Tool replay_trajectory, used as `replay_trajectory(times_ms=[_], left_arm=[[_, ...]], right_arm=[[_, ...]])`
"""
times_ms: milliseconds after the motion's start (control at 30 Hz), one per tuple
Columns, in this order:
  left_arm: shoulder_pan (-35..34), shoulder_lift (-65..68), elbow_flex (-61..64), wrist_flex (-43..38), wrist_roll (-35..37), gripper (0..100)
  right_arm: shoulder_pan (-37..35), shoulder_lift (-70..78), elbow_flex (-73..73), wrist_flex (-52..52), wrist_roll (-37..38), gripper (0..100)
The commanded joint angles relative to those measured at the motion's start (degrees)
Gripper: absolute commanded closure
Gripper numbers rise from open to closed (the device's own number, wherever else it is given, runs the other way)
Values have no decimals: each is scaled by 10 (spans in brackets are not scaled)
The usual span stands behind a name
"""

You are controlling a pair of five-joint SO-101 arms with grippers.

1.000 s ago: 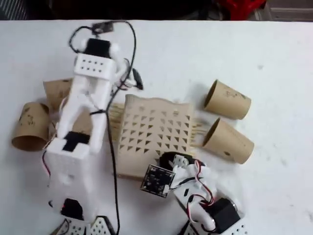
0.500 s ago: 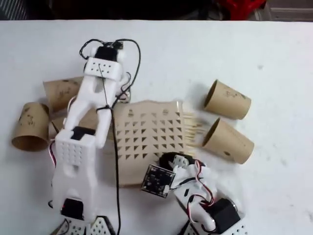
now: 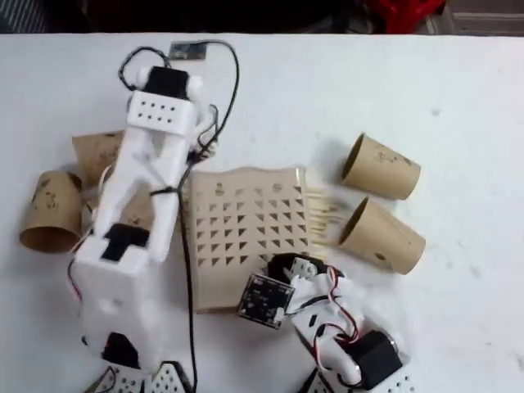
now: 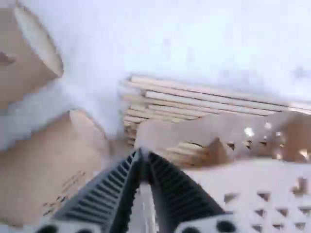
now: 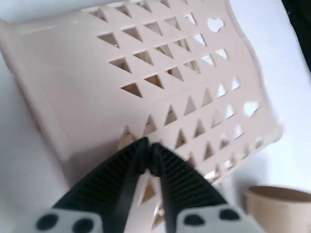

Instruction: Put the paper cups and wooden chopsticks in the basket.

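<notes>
Top-down look at a white worktop [image 3: 458, 98], w/ two white robot arms coming in from the near edge. The basket [image 3: 246, 229], beige plastic w/ triangle cut-outs, lies tipped over mid-worktop, one perforated wall facing up. Nothing can be dropped in as it sits, so it prob. needs righting first.

The wooden chopsticks [image 3: 323, 217] lie bundled partly under the basket, ends poking out at its right side. Two paper cups [image 3: 381, 168] lie on their sides right of the basket. The left cups [image 3: 51, 211] lie on their sides too, and no cup is in the basket.

The left tool [image 4: 142, 158], jaws closed on nothing, sits low by the basket's left edge, just beside a nearby cup [image 4: 53, 160], seemingly placed to nudge or lever the basket. The right tool [image 5: 148, 149], jaws also pressed together and empty, sits over the basket's near wall, maybe bracing it.

Hard to make out:
- The basket's opening isn't visible.
- Most of the chopsticks' length is covered.
- The left arm [image 3: 123, 262] hides part of the left cups.
- Can't tell if either tool tip touches the basket.
</notes>
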Motion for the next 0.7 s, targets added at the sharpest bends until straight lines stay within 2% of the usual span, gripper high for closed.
replay_trajectory(times_ms=[0,133,333,400,667], left_arm=[[29,-85,68,4,-5,976],[38,-95,108,4,-6,952],[-31,-99,80,4,-3,717],[-46,-96,77,4,4,706],[-83,-95,40,-11,127,705]], right_arm=[[8,22,28,15,4,981],[8,22,28,15,4,981],[8,22,28,15,4,981],[8,22,28,15,4,981],[8,22,28,15,4,981]])
